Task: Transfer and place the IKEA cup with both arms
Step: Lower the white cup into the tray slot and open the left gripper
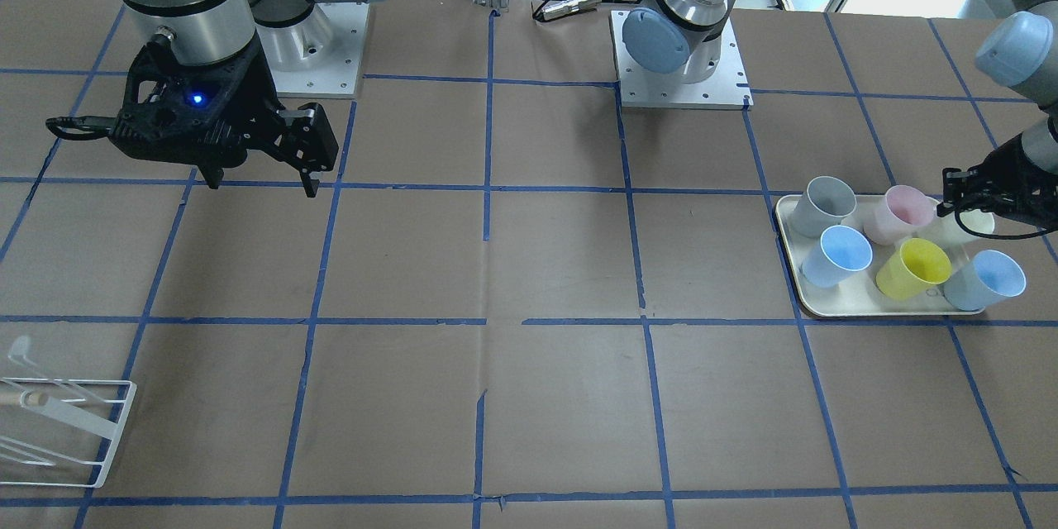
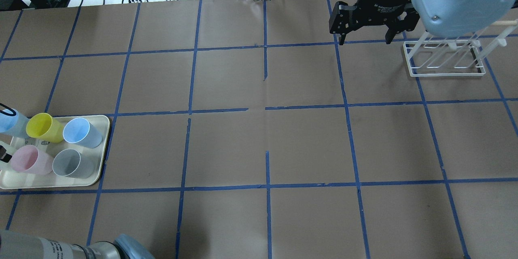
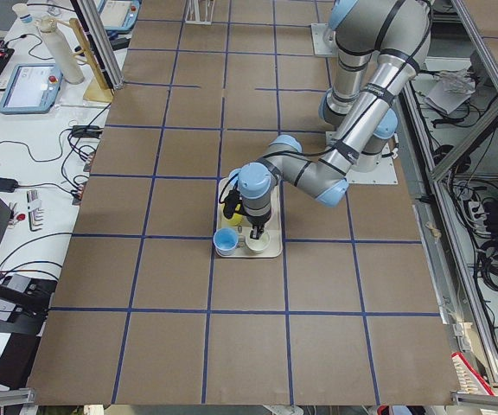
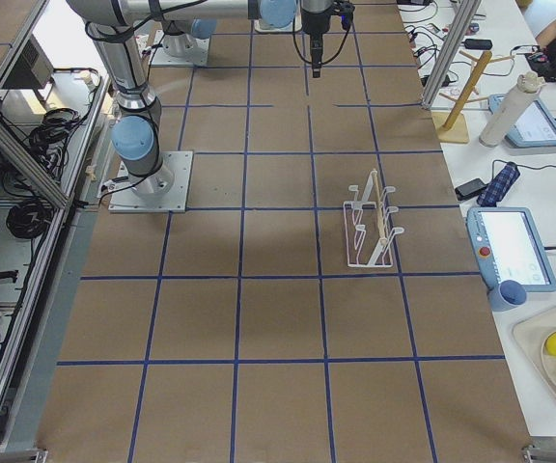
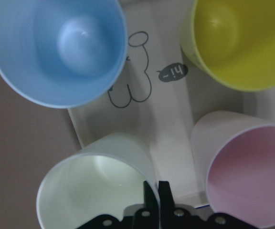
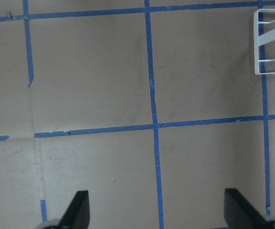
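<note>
Brown-paper table (image 1: 529, 264), blue tape grid. Tray (image 2: 103, 158) at left end, six cups on it. Cream cup (image 5: 94, 191) upright in tray corner toward robot and left end, beside pink cup (image 5: 252, 171). Left gripper (image 5: 156, 191): fingers narrow, pinching cream cup's rim. Right gripper (image 2: 365, 42): wide, empty, raised over right half; rack (image 2: 445, 71) by far edge

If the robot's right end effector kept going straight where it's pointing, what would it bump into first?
Probably just the table, on brown paper near a blue tape crossing. The open right end effector points down at bare paper; the white rack sits off to the side.
</note>
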Controlling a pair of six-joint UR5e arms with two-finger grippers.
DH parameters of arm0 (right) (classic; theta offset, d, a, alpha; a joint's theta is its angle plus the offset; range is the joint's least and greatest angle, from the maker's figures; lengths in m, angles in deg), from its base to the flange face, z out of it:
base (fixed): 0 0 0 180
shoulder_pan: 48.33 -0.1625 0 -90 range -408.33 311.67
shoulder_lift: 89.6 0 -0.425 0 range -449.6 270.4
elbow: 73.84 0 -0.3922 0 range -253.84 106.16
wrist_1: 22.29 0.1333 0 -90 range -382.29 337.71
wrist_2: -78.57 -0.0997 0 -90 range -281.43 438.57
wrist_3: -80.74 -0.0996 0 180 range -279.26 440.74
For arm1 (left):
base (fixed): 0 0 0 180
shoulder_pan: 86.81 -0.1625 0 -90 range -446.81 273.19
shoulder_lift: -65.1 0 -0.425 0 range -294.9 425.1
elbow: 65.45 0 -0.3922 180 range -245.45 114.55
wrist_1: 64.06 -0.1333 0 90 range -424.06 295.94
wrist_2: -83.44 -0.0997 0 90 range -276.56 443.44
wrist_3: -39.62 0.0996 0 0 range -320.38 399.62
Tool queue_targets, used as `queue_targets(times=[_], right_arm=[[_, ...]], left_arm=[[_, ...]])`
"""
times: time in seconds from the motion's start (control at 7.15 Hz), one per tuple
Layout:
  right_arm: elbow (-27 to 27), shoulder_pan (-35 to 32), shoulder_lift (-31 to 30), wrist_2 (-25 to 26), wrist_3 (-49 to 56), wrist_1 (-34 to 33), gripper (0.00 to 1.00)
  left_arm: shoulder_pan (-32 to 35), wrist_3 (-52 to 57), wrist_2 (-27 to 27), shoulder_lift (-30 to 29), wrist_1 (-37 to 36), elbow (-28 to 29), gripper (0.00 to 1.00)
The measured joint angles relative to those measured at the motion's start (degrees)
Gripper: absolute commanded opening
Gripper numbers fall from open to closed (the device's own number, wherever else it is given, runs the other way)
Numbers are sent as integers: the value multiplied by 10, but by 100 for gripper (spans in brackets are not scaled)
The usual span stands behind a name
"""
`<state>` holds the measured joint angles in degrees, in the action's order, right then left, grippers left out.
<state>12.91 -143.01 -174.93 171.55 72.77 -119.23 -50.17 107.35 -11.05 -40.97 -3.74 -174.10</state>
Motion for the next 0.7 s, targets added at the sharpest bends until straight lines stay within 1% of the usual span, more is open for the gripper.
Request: queue_targets(times=[0.14, 0.7], right_arm=[[0, 0, 0, 0, 0, 0, 100], [-2, -2, -1, 0, 1, -2, 100]], left_arm=[[-1, 2, -3, 1, 2, -1, 70], [-4, 5, -17, 31, 41, 7, 70]])
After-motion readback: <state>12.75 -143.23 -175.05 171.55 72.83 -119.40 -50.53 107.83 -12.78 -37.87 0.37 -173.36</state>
